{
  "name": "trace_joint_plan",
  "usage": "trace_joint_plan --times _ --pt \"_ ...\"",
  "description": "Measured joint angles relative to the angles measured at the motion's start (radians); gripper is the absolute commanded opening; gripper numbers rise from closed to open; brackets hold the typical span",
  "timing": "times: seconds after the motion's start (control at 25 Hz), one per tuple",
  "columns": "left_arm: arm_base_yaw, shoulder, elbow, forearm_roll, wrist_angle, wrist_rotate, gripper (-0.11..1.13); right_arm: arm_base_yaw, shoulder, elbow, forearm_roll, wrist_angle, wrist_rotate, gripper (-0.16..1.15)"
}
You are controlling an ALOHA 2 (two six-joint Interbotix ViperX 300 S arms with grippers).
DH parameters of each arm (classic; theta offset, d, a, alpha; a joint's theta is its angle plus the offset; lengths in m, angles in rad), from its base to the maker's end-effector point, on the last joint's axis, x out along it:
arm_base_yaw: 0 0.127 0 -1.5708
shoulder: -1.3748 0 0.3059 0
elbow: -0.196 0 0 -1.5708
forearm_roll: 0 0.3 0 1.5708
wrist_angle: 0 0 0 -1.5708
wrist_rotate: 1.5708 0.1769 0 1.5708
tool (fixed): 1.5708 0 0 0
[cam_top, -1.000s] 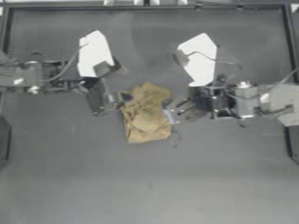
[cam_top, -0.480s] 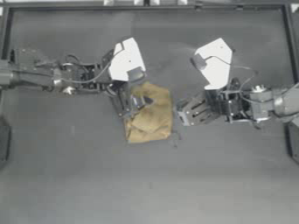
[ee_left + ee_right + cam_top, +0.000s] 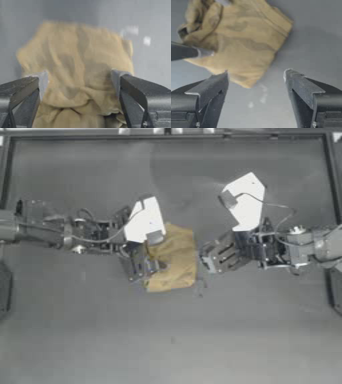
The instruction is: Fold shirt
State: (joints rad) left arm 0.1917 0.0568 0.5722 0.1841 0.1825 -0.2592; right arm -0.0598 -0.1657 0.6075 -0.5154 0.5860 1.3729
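Evidently tidying a near-folded shirt (image 3: 175, 259): left claw (image 3: 148, 265) straddles its edge, jaws wide; right claw (image 3: 215, 259) just beside, wide, empty.

Both claws (image 3: 145, 268) (image 3: 212, 259) open, mid-table.

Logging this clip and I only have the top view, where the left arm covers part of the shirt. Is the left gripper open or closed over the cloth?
Observer: Open. In the left wrist view the left gripper has its jaws spread, with the shirt bunched between them.
Operator: And the right gripper, is it holding anything?
Observer: No. The right wrist view shows the right gripper open, bare table between the jaws, the shirt just ahead.
Operator: Is the folded bundle tidy?
Observer: One corner looks flat and square from the right wrist; the end under the left gripper is crumpled.
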Motion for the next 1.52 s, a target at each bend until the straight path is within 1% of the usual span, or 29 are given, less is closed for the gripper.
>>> trace_joint_plan --times 0.24,0.4,0.52,0.64,0.76,0.84,0.92,1.24,1.52 --pt "0.002 0.000 0.038 0.000 0.003 0.003 1.03 -0.002 0.038 -0.002 -0.031 -0.064 -0.011 0.94" --pt "0.003 0.000 0.061 0.002 0.003 0.006 1.03 -0.011 0.074 -0.002 -0.071 -0.153 -0.017 0.94" --pt "0.008 0.000 0.081 0.002 -0.002 0.006 1.03 -0.021 0.098 -0.002 -0.110 -0.219 -0.018 0.94" --pt "0.011 0.000 0.083 0.003 -0.006 0.015 1.03 -0.032 0.138 -0.002 -0.166 -0.272 -0.025 0.94" --pt "0.015 0.000 0.083 0.005 -0.008 0.031 1.03 -0.040 0.179 -0.002 -0.236 -0.290 -0.021 0.94" --pt "0.018 0.000 0.077 0.005 -0.011 0.034 1.03 -0.044 0.209 -0.002 -0.273 -0.293 -0.014 0.94" --pt "0.020 0.009 0.074 0.005 -0.017 0.035 1.03 -0.051 0.229 -0.002 -0.298 -0.295 -0.009 0.94" --pt "0.028 0.057 0.066 0.006 -0.057 0.035 1.03 -0.072 0.287 -0.002 -0.341 -0.296 -0.006 0.94" --pt "0.032 0.071 0.064 0.011 -0.064 0.035 1.03 -0.074 0.348 -0.026 -0.348 -0.295 -0.008 0.94"
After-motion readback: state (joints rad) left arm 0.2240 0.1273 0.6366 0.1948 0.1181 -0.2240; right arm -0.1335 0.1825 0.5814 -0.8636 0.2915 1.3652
